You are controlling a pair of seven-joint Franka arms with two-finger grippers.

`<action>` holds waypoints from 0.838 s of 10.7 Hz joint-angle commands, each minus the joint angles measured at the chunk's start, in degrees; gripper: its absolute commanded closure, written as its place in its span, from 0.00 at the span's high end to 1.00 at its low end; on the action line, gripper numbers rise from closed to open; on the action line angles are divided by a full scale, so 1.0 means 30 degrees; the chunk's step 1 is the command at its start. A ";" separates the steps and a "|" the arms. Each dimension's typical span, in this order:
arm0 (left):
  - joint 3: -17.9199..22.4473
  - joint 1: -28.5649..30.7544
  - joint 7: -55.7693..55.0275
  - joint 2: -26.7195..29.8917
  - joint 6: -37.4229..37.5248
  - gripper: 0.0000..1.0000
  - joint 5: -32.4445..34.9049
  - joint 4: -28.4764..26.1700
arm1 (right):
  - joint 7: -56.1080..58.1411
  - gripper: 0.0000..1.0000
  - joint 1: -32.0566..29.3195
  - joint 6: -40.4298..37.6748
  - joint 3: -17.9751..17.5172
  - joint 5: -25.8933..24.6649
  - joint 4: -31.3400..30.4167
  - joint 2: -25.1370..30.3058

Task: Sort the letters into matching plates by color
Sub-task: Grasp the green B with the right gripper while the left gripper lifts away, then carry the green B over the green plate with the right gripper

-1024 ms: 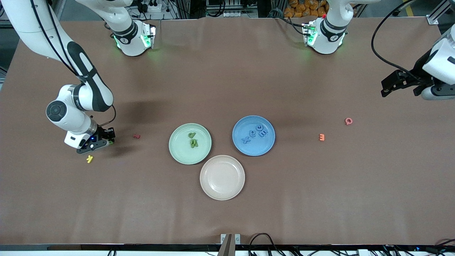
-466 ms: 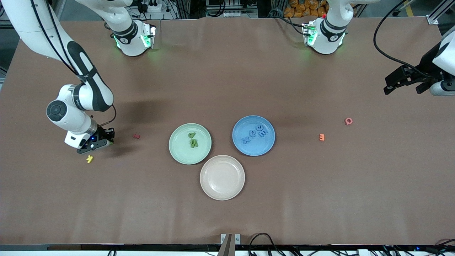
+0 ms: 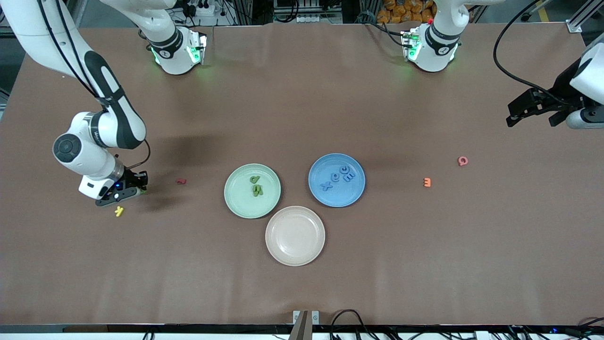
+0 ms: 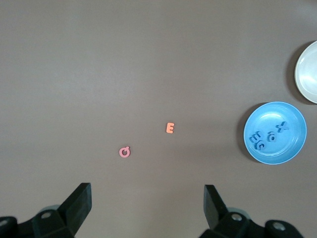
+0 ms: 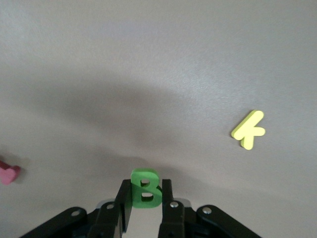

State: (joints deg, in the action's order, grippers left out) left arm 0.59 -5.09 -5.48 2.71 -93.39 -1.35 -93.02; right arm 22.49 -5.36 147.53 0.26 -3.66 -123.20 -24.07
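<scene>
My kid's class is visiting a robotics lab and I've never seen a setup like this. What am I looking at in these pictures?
Two white robot arms stand at a brown table, each ending in a two-finger gripper. One picture looks down from a high camera facing them; the other two come from cameras on the arms' wrists.

On the table are three plates: a green plate holding green letters, a blue plate holding blue letters, and a beige plate with nothing in it. Loose letters lie around: yellow, dark red, orange and pink.

The right gripper, low at its end of the table, is shut on a green letter B. The left gripper waits open, up in the air over its end of the table.
</scene>
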 commanded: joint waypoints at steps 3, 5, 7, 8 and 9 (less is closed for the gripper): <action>0.0098 0.0145 0.0391 -0.0582 -0.0041 1.00 -0.0458 0.0568 | -0.5931 0.07 0.1490 -0.2798 -0.0234 -0.0187 0.1921 0.0494; 0.0097 0.0203 0.0391 -0.0582 -0.0041 1.00 -0.0428 0.0627 | -0.8246 0.07 0.2398 -0.3529 -0.0234 -0.0187 0.2566 0.0407; 0.0097 0.0203 0.0391 -0.0582 -0.0041 1.00 -0.0429 0.0627 | -1.0300 0.07 0.3743 -0.3913 -0.0263 0.0074 0.3414 0.0144; 0.0184 0.0203 0.0362 -0.0611 -0.0041 1.00 -0.0515 0.0627 | -1.3064 0.07 0.6709 -0.4117 -0.0234 0.1788 0.4405 -0.0322; 0.0127 0.0145 0.0361 -0.0611 -0.0041 1.00 -0.0516 0.0627 | -1.3179 0.07 0.6883 -0.4206 -0.0234 0.1805 0.4502 -0.0326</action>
State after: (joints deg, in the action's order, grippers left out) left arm 0.90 -4.76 -5.47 1.43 -93.82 -1.35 -92.30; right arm -9.24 6.71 136.81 -0.78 -0.99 -113.63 -23.33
